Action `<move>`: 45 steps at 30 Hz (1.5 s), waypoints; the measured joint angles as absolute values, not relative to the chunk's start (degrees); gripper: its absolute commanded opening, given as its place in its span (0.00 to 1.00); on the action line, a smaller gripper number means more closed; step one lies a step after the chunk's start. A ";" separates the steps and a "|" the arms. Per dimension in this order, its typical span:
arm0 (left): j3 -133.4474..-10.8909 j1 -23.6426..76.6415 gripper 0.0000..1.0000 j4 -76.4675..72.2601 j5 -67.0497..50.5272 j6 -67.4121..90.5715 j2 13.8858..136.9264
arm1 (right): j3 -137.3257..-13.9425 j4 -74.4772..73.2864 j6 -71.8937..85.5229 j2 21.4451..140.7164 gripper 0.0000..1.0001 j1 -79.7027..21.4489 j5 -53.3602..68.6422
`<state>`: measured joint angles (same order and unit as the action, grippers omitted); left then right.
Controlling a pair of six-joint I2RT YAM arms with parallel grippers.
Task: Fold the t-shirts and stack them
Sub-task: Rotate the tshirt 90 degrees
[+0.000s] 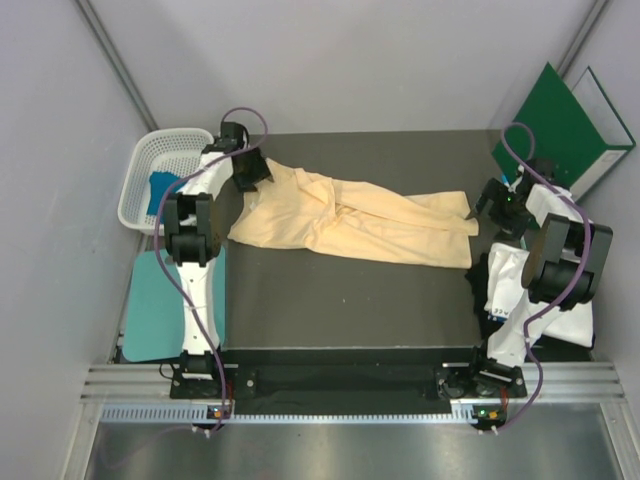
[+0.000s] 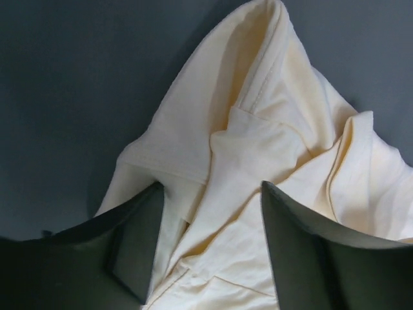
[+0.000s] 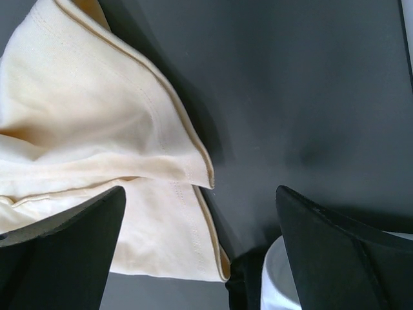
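The pale peach-yellow t-shirt (image 1: 350,218) lies bunched lengthwise across the dark table. My left gripper (image 1: 250,176) is open over the shirt's left end; in the left wrist view its gripper (image 2: 211,188) straddles folded cloth (image 2: 258,129). My right gripper (image 1: 497,206) is open at the shirt's right end; in the right wrist view its gripper (image 3: 200,191) has the shirt's hemmed corner (image 3: 161,213) partly between its jaws. A white shirt (image 1: 505,280) and a dark shirt (image 1: 478,272) lie under the right arm. A blue shirt (image 1: 160,190) sits in the basket.
A white basket (image 1: 140,180) stands at the far left. A teal mat (image 1: 155,305) lies by the left arm. A green folder (image 1: 560,125) leans at the back right. Grey walls close in both sides. White cloth (image 3: 277,284) and dark cloth (image 3: 245,287) show by the right jaws.
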<state>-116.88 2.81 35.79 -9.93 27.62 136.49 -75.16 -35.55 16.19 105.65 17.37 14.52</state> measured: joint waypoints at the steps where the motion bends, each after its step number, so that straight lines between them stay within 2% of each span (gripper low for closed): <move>1: -117.38 2.79 0.34 35.83 -9.80 27.44 136.75 | -75.16 -35.57 16.21 105.65 1.00 17.34 14.46; 3: -118.69 2.72 0.00 36.21 -9.80 26.98 137.69 | -75.16 -35.51 16.27 105.65 1.00 17.34 14.35; 11: -120.01 2.09 0.00 37.39 -9.23 26.89 139.31 | -75.16 -34.63 16.82 106.63 1.00 17.34 14.26; 27: -116.86 -4.54 0.00 40.58 -2.68 27.97 134.50 | -75.72 -32.45 18.26 109.56 1.00 13.32 16.53; 45: -114.50 -4.40 0.00 41.19 -1.91 27.94 133.71 | -86.11 -28.53 22.26 117.80 1.00 8.56 18.15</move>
<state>-114.50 -4.40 41.19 -1.91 27.94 133.71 -86.11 -28.53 22.26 117.80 8.56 18.15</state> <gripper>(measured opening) 0.023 0.995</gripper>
